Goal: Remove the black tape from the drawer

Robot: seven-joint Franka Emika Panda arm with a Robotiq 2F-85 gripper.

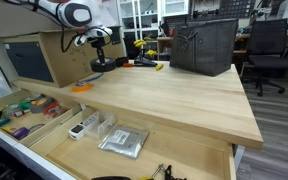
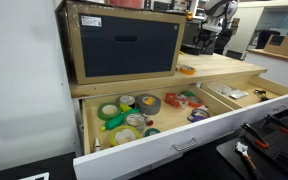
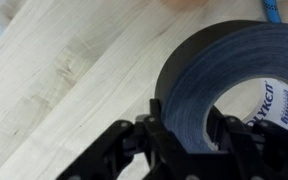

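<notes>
I hold the gripper with fingers clenched on the wall of the black ring-shaped roll of tape over the pale wooden tabletop, away from the shallow pale-wood drawer, so letting go should leave it out.

Pale wooden benchtop carries orange roll and dark crate

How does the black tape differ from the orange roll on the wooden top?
The black tape is black; the orange roll is orange. The black tape sits between the fingers of the end effector, while the orange roll lies free near the front edge of the wooden top. Both are out of the drawer.
</notes>
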